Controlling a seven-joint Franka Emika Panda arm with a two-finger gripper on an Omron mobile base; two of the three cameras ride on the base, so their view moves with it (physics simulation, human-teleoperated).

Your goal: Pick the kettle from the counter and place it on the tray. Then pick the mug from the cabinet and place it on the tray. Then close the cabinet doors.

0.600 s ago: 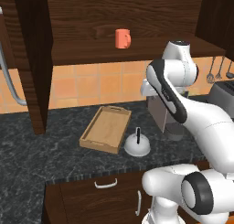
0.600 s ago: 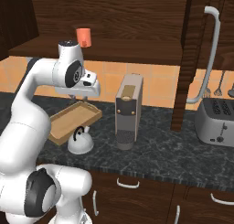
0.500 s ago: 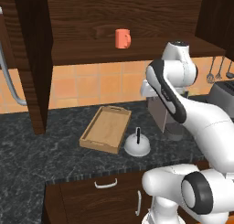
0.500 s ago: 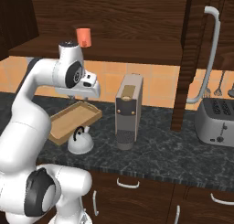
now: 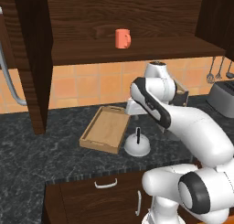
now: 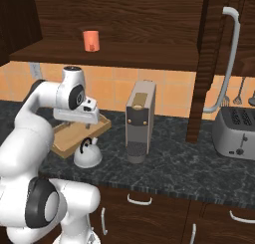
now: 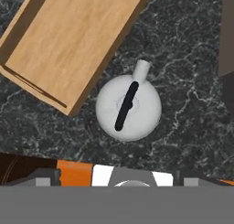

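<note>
Kettle (image 5: 137, 146) sits on the counter (image 5: 55, 159), upright, black handle (image 7: 126, 106) on top, spout (image 7: 142, 69) pointing away from the counter's front edge. It's just beside the near corner of the tray (image 5: 106, 129), close but not touching in the hand view. Same kettle (image 6: 88, 155) from the right side, in front of the tray (image 6: 64, 140).

Tray lies flat on the counter, angled, nothing in it.

Gripper (image 5: 134, 109) hangs above the kettle, clear of it, camera looking straight down on the dome (image 7: 128, 109). Fingers aren't visible well enough in any view, so I can't tell whether they're apart or together. Nothing looks held.

Mug (image 5: 122, 38) is on the cabinet (image 5: 137, 17) shelf, upright, well above the tray; also seen at (image 6: 90, 40). Cabinet doors are open: one (image 5: 31, 58) at left, the other (image 6: 211, 63) at right with its bar handle (image 6: 226, 59).

Coffee machine (image 6: 139, 121) stands on the counter right of the kettle. Toaster (image 6: 238, 133) further right. Drawers (image 5: 98, 200) under the counter.
</note>
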